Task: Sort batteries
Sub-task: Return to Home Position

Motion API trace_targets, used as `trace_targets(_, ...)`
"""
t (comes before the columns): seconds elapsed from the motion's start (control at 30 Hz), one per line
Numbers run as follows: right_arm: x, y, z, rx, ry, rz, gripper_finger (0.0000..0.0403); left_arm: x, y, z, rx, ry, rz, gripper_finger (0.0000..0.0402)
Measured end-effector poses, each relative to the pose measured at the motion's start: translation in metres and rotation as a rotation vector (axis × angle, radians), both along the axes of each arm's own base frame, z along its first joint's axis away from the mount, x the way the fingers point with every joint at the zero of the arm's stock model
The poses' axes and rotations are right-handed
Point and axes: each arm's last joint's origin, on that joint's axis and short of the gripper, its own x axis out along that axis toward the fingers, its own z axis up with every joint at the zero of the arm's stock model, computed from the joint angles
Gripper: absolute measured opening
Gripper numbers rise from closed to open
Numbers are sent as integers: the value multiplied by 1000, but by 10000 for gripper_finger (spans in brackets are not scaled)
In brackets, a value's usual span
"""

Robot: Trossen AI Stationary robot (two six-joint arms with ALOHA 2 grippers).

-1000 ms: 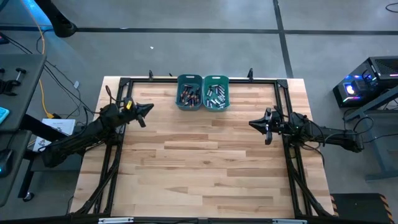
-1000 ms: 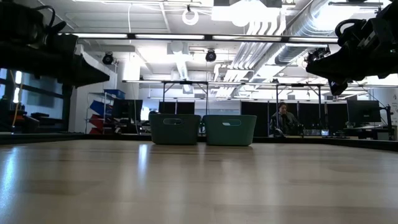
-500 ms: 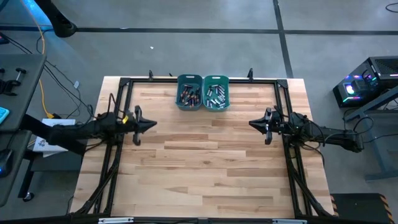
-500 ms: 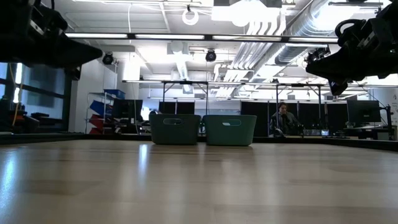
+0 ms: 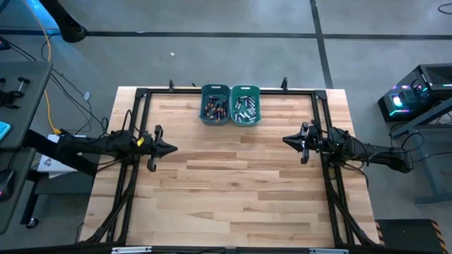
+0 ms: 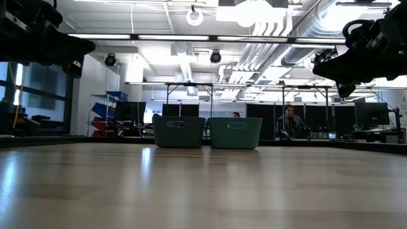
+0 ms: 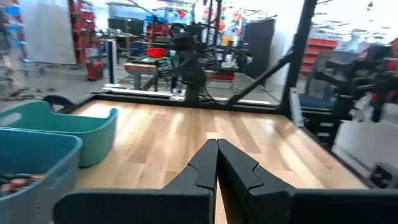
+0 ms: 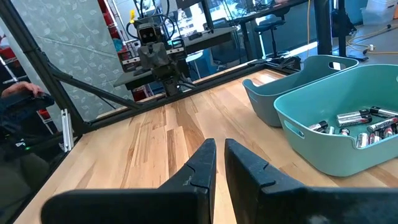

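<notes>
Wooden table (image 5: 233, 190), workshop (image 6: 191, 95) behind; 2 bins (image 5: 215, 87) of batteries (image 5: 245, 107); left gripper (image 5: 171, 148), right gripper (image 5: 287, 140) fingers (image 7: 202, 167) closed, empty.

No text, number or brand legible to you in any view. Pale patch on front of darker bin (image 6: 179, 135) and of lighter bin (image 6: 235, 135): a handle hole. Batteries (image 8: 364, 121) carry printed bands, but you cannot make out the lettering.
</notes>
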Motion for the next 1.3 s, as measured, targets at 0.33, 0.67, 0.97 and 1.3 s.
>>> trace_targets(0.33, 0, 0, 0, 0, 0, 0, 28, 0, -3, 0, -18, 0, -29, 0)
trace_targets(0.67, 0, 0, 0, 0, 0, 0, 28, 0, -3, 0, -18, 0, -29, 0)
trace_targets(0.97, 0, 0, 0, 0, 0, 0, 28, 0, -3, 0, -18, 0, -29, 0)
trace_targets(1.3, 0, 0, 0, 0, 0, 0, 28, 0, -3, 0, -18, 0, -29, 0)
